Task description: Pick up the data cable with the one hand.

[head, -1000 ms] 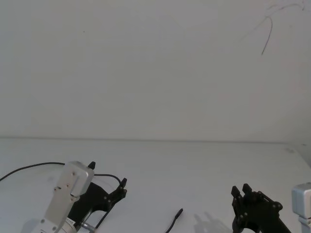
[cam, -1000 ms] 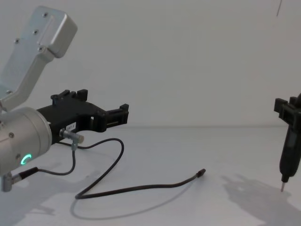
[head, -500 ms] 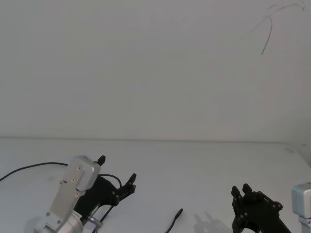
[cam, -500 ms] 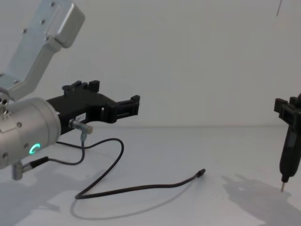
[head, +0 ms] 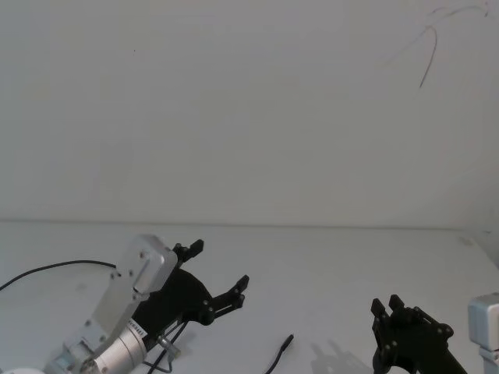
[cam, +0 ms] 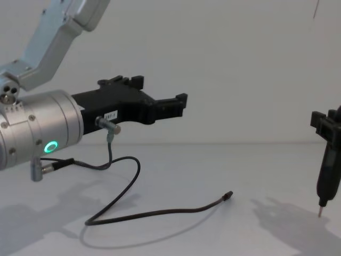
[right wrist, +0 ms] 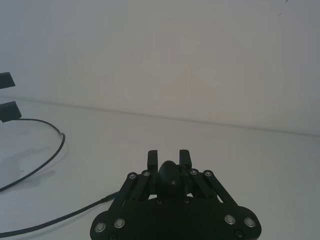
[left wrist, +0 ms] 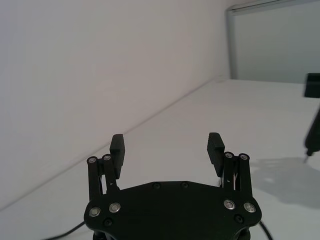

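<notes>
Head view: the black two-fingered left gripper (head: 218, 266) is raised over the plain white table (head: 327, 257), its jaws spread wide and holding nothing. A small white label (head: 136, 329) on its body carries print too fine to read. The long thin black data cable (head: 281, 352) lies on the table just beyond and below those fingers, apart from them, its tip aimed at the bare white wall (head: 234, 117). The black right gripper (head: 387, 305) sits near the lower right corner.

Left wrist view: the left gripper (left wrist: 166, 145) is open, with clear space between its fingertips (left wrist: 117, 145). Ahead lies white table, with a pale framed panel (left wrist: 275, 40) at the far corner.

Right wrist view: the right gripper (right wrist: 169, 159) is closed around a slim black pen-like tool (right wrist: 170, 176). The data cable (right wrist: 60, 218) runs flat across the table, well off to one side.

Chest view: the left gripper (cam: 162, 89) hangs high above the table, level and open. Behind it, its silver cylindrical wrist (cam: 32, 136) shows a green ring light (cam: 51, 147). The white label (cam: 110, 115) bears dark digits I cannot make out. The data cable (cam: 160, 213) lies below the jaws, untouched, its plug end between the two grippers. The right gripper (cam: 325, 124) holds the pen-like tool (cam: 326, 181) upright, pin down, just above the table (cam: 240, 160).
</notes>
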